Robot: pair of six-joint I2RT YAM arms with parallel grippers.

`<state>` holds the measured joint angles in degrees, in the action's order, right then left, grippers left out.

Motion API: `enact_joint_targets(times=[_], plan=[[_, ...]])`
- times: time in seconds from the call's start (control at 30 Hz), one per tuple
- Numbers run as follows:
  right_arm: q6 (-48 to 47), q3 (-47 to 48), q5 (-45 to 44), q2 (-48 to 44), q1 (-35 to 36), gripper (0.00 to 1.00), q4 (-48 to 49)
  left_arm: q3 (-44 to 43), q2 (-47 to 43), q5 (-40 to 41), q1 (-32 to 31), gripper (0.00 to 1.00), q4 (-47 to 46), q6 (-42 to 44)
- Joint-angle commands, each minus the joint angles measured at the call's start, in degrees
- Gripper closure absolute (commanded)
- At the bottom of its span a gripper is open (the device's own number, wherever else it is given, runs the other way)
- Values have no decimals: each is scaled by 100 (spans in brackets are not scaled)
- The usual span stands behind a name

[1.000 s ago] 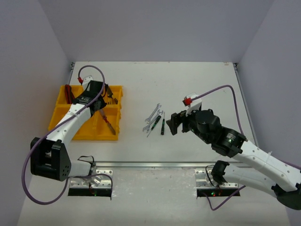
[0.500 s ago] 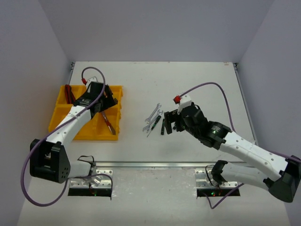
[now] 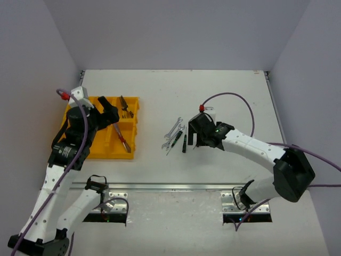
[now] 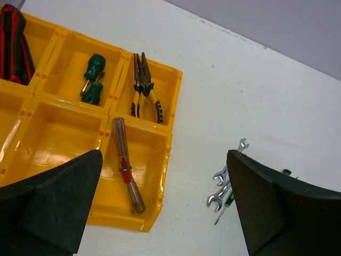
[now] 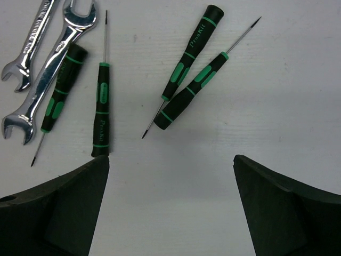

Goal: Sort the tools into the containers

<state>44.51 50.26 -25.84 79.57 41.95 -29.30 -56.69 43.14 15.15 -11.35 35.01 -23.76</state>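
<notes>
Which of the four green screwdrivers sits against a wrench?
The leftmost screwdriver in the right wrist view: its handle lies along the larger wrench. The others lie apart.

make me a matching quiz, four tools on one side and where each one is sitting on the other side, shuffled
Tools
1. yellow-handled pliers
2. red-handled tool
3. silver wrenches
4. green-handled screwdrivers

Places
a. on the bare table, outside the tray
b. far row, middle compartment
c. near row, right-end compartment
d. far row, right-end compartment

Pairs: 1-d, 2-c, 3-a, 4-b
</notes>
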Motion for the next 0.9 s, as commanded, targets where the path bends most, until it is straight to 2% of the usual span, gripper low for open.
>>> enact_joint_targets(times=[0.0,0.13,0.2,0.43,0.47,0.53,0.73,0.87], plan=[[828,307,-637,566,-115,7,-155,633,-651,-75,-66,0,140,258],[1023,624,-613,1020,-313,25,-150,829,-1027,-202,-92,0,-111,309],[1035,795,-678,1364,-377,40,-147,1029,-1159,-186,-96,0,-296,266],[1251,1022,-685,1918,-600,42,-147,1080,-1176,-223,-191,0,-337,240],[1354,979,-677,1955,-626,47,-155,1089,-1193,-189,-225,0,-345,240],[1463,925,-664,2016,-640,50,-142,1094,-1200,-188,-247,0,-346,233],[1681,739,-589,2050,-662,57,0,1098,-1134,-188,-266,0,-349,231],[1666,517,-425,1967,-672,59,306,1098,-1097,-197,-262,0,-355,240]])
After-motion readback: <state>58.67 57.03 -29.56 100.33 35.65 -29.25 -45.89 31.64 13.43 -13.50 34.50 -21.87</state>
